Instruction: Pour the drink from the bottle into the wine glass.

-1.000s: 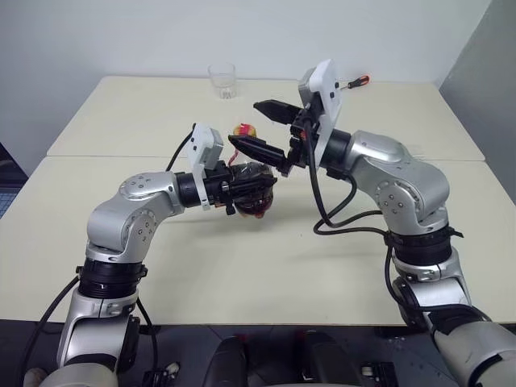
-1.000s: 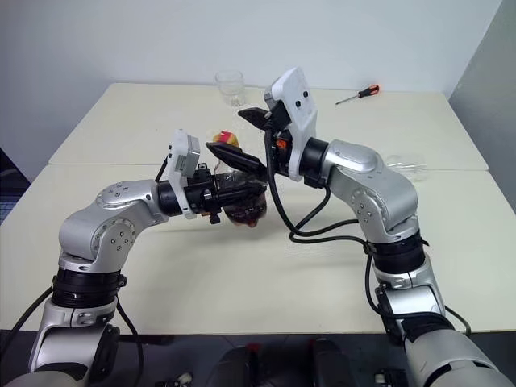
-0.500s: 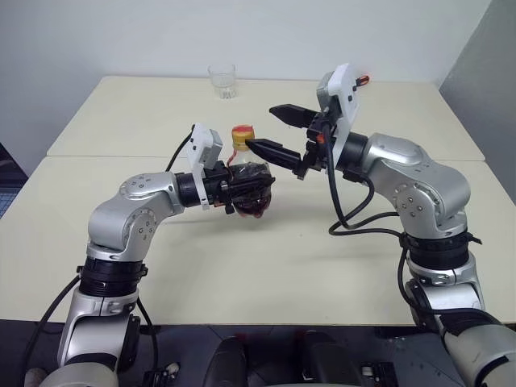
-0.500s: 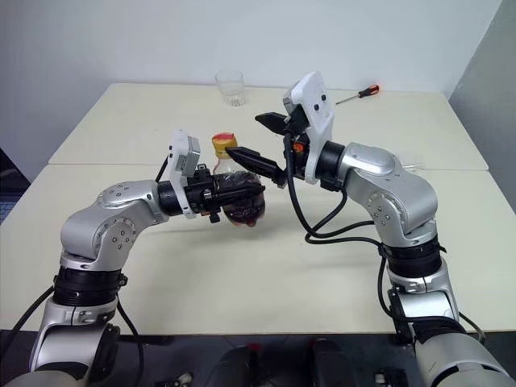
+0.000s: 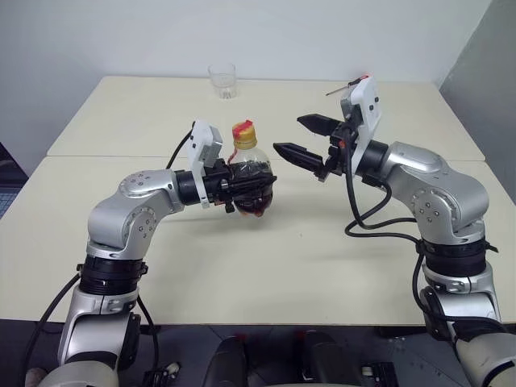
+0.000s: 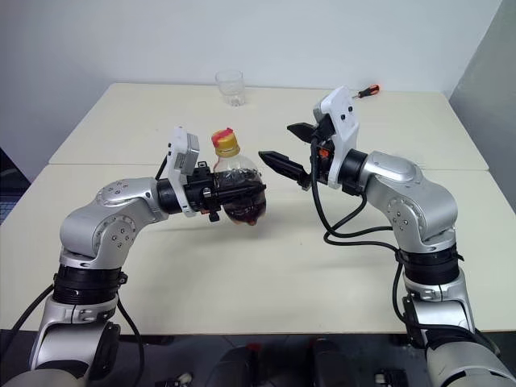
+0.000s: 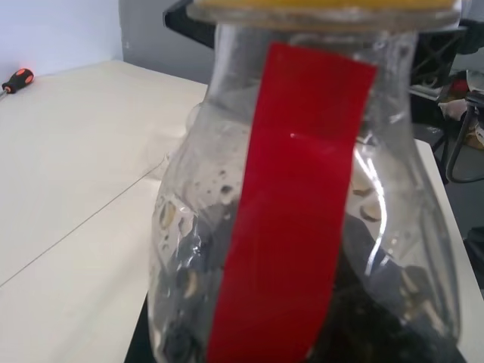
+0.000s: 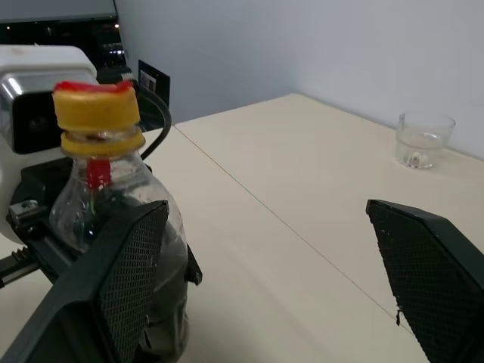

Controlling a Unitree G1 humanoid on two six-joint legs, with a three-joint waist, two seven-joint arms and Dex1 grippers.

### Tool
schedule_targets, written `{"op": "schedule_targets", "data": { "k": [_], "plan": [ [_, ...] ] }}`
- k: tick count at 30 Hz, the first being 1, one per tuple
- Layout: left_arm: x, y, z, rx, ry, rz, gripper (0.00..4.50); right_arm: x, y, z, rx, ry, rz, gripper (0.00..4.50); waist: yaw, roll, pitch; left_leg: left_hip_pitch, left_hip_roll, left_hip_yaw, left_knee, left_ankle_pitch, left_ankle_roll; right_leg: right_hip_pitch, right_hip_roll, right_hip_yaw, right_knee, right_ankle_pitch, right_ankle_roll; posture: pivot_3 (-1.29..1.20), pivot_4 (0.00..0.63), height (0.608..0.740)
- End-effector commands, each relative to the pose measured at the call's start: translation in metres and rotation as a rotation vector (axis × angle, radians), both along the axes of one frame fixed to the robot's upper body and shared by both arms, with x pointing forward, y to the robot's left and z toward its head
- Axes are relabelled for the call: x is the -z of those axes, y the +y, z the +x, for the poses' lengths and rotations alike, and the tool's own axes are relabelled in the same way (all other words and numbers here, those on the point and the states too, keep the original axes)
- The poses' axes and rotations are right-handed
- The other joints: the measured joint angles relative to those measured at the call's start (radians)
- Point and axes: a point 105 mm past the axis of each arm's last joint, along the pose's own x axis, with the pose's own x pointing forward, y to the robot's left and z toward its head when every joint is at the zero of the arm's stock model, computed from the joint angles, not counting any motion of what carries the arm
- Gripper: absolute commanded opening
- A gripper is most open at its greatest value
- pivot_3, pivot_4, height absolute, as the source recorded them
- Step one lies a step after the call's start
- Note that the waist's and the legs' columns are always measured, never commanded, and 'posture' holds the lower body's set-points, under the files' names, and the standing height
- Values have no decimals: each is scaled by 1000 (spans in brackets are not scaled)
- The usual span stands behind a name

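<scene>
So we've got the small squat clear plastic bottle (image 5: 247, 173) with the red neck strip and the yellow-orange cap (image 5: 243, 132) pinched in our left gripper (image 5: 242, 184), held upright above the cream table (image 5: 242, 266), dark cola-like drink (image 5: 256, 201) sitting low in its belly. Our right gripper (image 5: 302, 137) hangs just to the right of the bottle with its two black fingers spread wide, holding nothing. Cap looks to be on, so our guess is it needs unscrewing first. Worry: if the right fingers bite off-centre on that little cap, the twist could spin the round bottle in the left grip or squeeze drink out. Can't spot a stemmed glass; only a short clear tumbler (image 5: 222, 81) well behind the bottle, near the table's far edge. Plenty of bare tabletop in front of the bottle.
</scene>
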Motion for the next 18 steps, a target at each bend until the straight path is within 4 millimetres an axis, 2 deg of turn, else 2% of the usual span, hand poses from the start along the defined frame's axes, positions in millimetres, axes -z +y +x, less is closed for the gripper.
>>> {"op": "schedule_targets", "data": {
  "k": [1,4,7,12,18],
  "plan": [
    [-15,-1,-1,15,-71,-3,1425,-16,4,-18,-75,-50,43,4463,0,0,0,0,0,0,0,0,0,0,0,0,0,0,0,0,150,740],
    [-14,-1,-1,17,-69,-2,1425,-24,14,-33,-159,-41,98,4463,0,0,0,0,0,-1,0,0,0,0,0,0,0,0,0,0,150,740],
    [-14,-2,-1,18,-68,-4,1425,-30,23,-37,-188,-45,124,4463,0,0,0,0,0,-2,0,0,0,0,0,-1,0,0,0,0,150,740],
    [-14,-3,-1,19,-70,-7,1425,-38,32,-33,-186,-68,147,4463,0,0,0,0,0,-1,1,0,0,0,0,0,1,0,0,0,150,740],
    [-15,-5,-2,20,-72,-9,1425,-37,42,-30,-205,-83,147,4463,0,0,0,0,0,-1,0,0,0,0,0,0,1,0,0,0,150,740]
  ]
}}
